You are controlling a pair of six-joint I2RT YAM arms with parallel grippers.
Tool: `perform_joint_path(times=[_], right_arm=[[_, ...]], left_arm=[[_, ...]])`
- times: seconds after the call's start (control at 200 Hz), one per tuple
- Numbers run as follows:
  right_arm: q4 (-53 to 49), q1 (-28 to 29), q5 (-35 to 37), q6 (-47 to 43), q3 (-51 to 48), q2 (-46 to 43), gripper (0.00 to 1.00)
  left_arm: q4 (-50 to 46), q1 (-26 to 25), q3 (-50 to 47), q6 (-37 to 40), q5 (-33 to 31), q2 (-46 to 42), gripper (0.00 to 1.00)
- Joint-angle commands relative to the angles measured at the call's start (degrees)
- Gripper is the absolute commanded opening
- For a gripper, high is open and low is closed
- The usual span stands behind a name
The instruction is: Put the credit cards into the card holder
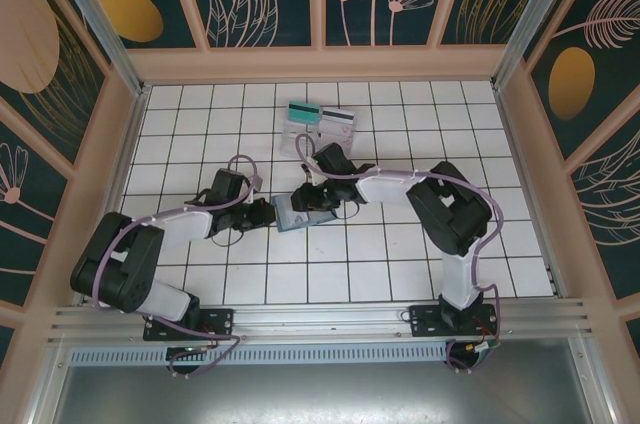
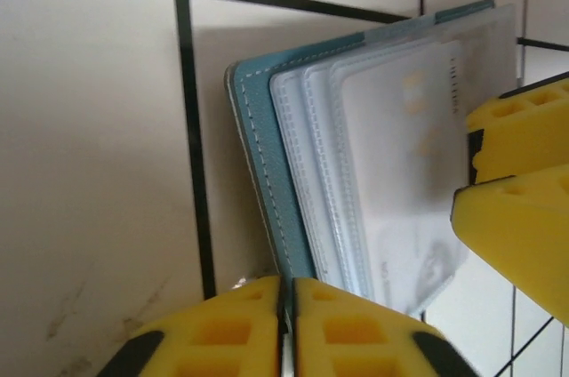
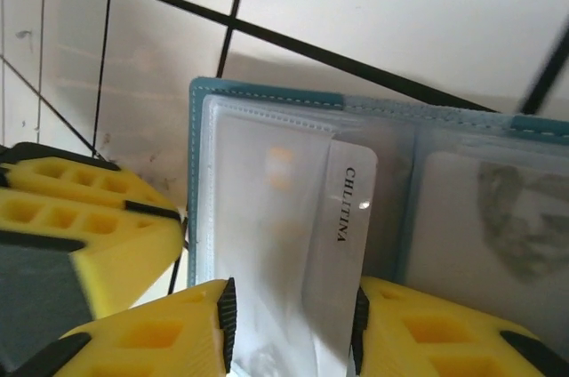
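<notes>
Your left gripper (image 2: 286,292) pinches the open card holder (image 2: 262,164) by its cover, mid-tabletop. Your right gripper (image 3: 293,310) straddles a white card (image 3: 347,217) in its pocket, jaws parted; gripping or loose, I cannot tell. Two credit cards (image 1: 338,122) lie near the far edge.

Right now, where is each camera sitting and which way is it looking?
Top external: high behind the arms, looking down on the tiled table; both arms show, meeting at the card holder.
Left wrist: on the left arm, facing the open holder; the left gripper shows at the bottom.
Right wrist: on the right arm, facing a white card at the holder's sleeves; the right gripper straddles it.
Shared: all see the card holder; each wrist view catches the other gripper.
</notes>
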Motion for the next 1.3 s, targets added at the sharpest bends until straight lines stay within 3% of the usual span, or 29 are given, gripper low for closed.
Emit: perform_joint_path(times=[0.0,0.185,0.305,0.495,0.646,0.861,1.001,1.146,1.296], right_arm=[[-5.4,-1.2,3.9,-2.4,-1.3,-4.8,0.41],[-5.9,-2.6,3.9,-2.6,-3.7,-8.3,0.42],[-4.1,-2.9,2.2,-1.2,-7.3,-10.7,0.41],[-1.0,-2.7,-1.5,1.3,-13.9,-12.8,0.28],[2.5,-2.7,0.2,2.8,-18.2,-13.0,0.27],[7.3,-3.9,4.9,2.6,-16.3,-9.0,0.26],[6.9,-4.7,8.1,1.0,-11.5,-6.5,0.26],[4.0,-5.0,4.3,-1.9,-4.0,-1.2,0.26],[1.5,-4.5,-2.5,-5.0,2.5,5.0,0.26]], left_arm=[[-2.7,-0.3,2.1,-0.1,-1.0,-2.9,0.22],[-6.8,-0.3,6.3,0.2,-2.7,-6.0,0.32],[-10.2,-0.3,11.5,2.9,-6.3,-2.7,0.33],[-10.8,-0.2,20.1,7.5,-8.2,8.9,0.19],[-10.9,-0.2,23.5,8.8,-7.5,15.7,0.14],[-5.1,-0.6,13.5,5.1,-2.0,14.7,0.08],[-1.1,-2.2,4.4,0.5,0.1,8.1,0.07],[5.2,-6.0,-3.6,-7.4,0.7,1.2,0.07],[10.3,-10.5,-5.5,-13.0,-0.8,-0.9,0.07]])
